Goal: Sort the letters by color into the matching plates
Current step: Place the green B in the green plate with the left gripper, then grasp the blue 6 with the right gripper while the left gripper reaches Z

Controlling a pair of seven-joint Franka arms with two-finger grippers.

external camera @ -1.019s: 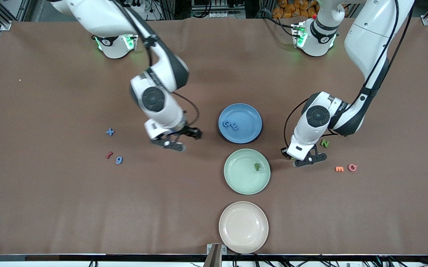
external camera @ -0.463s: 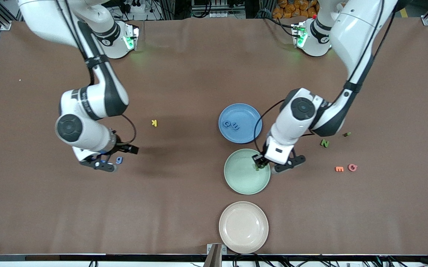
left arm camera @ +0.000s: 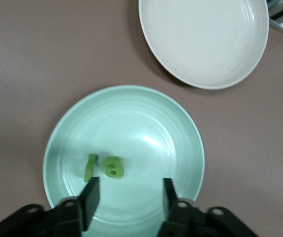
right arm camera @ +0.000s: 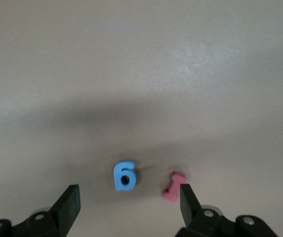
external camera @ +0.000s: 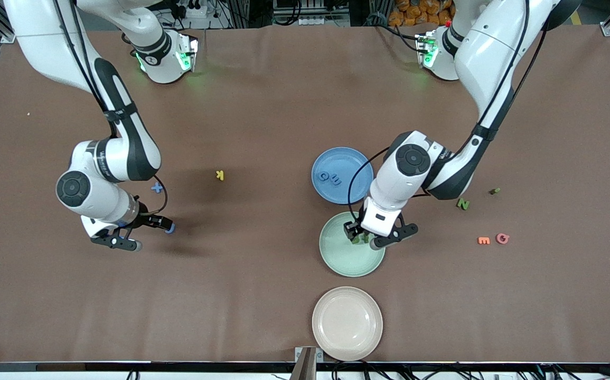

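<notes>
Front view: left hand (external camera: 366, 238) well above the green plate (external camera: 336, 261) at mid-frame, two green letters (external camera: 356, 239) in the plate under it. Blue plate (external camera: 355, 163) above it in frame carries two blue letters (external camera: 331, 179); beige plate (external camera: 347, 323) at lower centre is bare. Right hand (external camera: 131, 233) is at centre left of the frame, close over the surface (external camera: 262, 295); a blue cross (external camera: 157, 187) and yellow letter (external camera: 220, 175) lie loose, and a green N (external camera: 462, 203), orange letter (external camera: 484, 240) and red letter (external camera: 503, 238) sit at centre right. Left wrist view: fingers (left arm camera: 91, 195) parted and empty, both green pieces (left arm camera: 113, 167) lying free on the plate at lower left of the frame. Risk: coming down with a finger brushing a piece could flick it over the rim. Right wrist view: hand spread wide, holding nothing, straddling a blue figure (right arm camera: 124, 175) and a pink-red letter (right arm camera: 173, 186) lying close together in the lower middle of the frame. Risk: closing here may catch both colours, or nudge the pink one away and spoil the pinch.
</notes>
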